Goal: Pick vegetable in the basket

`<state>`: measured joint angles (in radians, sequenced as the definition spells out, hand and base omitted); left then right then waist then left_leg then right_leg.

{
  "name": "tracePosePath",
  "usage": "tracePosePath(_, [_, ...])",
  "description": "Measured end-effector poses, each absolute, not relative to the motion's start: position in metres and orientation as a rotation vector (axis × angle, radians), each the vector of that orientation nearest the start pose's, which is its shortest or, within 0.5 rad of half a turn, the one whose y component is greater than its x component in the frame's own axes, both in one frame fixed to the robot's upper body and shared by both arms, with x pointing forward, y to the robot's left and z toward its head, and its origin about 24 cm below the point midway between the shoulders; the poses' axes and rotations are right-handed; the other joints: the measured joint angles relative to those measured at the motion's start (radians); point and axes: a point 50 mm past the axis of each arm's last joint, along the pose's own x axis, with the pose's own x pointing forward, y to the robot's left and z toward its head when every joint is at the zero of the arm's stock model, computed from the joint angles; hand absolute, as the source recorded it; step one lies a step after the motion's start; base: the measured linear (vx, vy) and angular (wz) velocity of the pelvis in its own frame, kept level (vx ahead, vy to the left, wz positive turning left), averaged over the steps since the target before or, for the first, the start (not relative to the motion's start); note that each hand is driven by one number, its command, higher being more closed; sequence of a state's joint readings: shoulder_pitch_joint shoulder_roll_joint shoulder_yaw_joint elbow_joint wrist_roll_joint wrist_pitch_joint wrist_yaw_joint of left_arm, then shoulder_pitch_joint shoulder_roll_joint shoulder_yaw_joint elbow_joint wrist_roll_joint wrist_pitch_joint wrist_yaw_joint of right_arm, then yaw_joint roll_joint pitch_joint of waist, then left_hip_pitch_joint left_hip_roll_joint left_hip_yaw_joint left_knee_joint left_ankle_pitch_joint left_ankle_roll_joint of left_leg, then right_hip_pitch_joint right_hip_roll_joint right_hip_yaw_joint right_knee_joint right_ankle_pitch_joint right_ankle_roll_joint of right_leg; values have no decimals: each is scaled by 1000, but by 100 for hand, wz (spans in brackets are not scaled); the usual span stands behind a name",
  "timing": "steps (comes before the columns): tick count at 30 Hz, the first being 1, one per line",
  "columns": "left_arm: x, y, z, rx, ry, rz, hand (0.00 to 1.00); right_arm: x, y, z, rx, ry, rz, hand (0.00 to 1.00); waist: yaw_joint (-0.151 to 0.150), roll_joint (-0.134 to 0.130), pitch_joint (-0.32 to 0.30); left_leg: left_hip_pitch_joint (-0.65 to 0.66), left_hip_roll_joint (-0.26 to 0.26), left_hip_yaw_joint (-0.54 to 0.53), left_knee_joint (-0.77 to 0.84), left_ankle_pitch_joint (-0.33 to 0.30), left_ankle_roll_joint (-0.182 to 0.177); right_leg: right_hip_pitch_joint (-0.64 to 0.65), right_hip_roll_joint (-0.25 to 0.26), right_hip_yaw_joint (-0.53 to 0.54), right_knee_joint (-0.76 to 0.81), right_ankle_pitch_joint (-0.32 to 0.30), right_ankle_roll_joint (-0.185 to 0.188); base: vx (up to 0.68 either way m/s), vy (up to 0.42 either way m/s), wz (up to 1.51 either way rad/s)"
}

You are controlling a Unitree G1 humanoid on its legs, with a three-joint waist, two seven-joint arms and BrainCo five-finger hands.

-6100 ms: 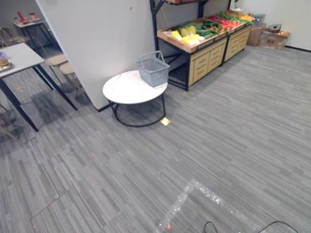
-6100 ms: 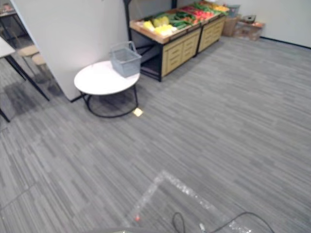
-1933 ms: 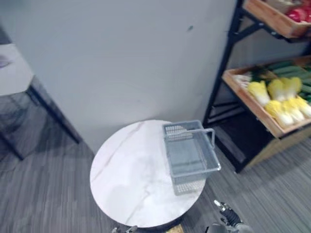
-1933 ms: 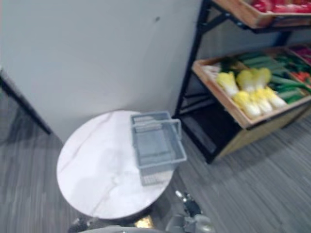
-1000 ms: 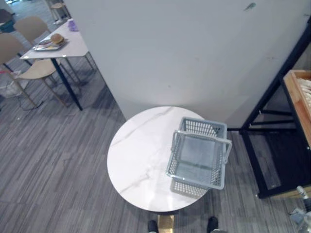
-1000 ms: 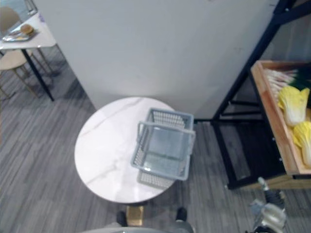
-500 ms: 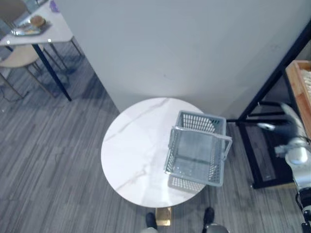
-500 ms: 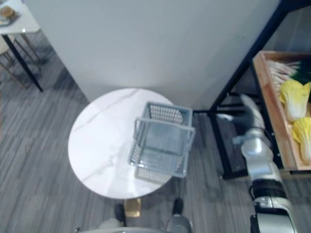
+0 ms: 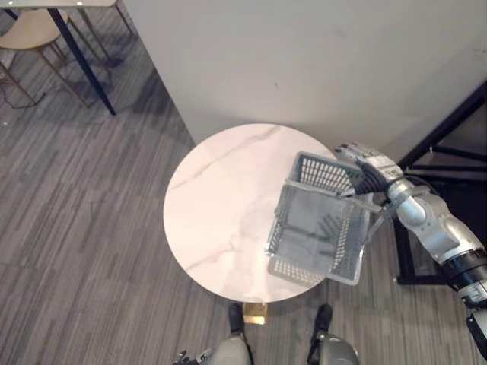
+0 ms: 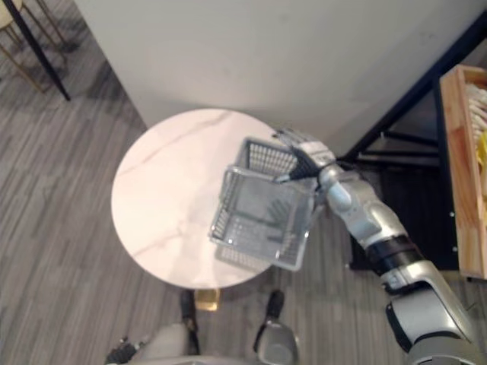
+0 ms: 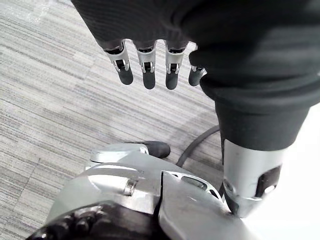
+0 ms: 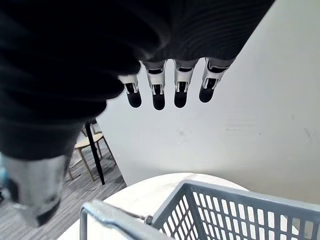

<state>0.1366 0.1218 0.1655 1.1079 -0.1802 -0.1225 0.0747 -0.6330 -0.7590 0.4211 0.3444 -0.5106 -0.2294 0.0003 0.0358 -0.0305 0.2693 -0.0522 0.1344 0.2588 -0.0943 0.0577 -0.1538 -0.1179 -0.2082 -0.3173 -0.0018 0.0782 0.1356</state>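
Grey mesh basket [image 9: 316,173] on round marble table [image 9: 217,205], right hand [image 9: 370,164] near its rim

Shop: basket [image 9: 323,224], produce shelf [image 10: 454,175]

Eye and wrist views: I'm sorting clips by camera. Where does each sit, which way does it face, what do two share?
Left eye view: head, looking down at round table and basket; right robot hand by the basket.
Right eye view: beside it, same scene.
Left wrist view: left wrist, facing the floor past the left robot hand.
Right wrist view: right wrist, facing the wall over the basket, fingers straight.
Eye and right wrist views share the basket.
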Motion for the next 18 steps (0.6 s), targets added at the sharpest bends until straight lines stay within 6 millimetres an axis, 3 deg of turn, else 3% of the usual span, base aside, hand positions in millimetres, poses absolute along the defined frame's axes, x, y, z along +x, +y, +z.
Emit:
tracePosePath(8, [78, 227, -160, -74, 1060, 428, 0, 355, -181, 179, -1435, -451, 303, 0, 10, -7, 17, -19, 1, 0, 0, 1, 2, -11, 3, 2, -16, 11, -2, 0, 0, 0])
tracePosePath(14, [86, 226, -158, -70, 1043, 418, 0, 360, -182, 173, -1460, -395, 326, 0, 25, -8, 22, -31, 1, -2, 0, 2, 3, -22, 3, 2, -16, 12, -2, 0, 0, 0])
tracePosePath(18, [90, 225, -158, -62, 1035, 404, 0, 364, -171, 167, -1451, -386, 359, 0, 25, -10, 27, -33, 1, 1, 0, 2, 3, -28, 4, 6, -16, 12, -3, 4, 0, -1])
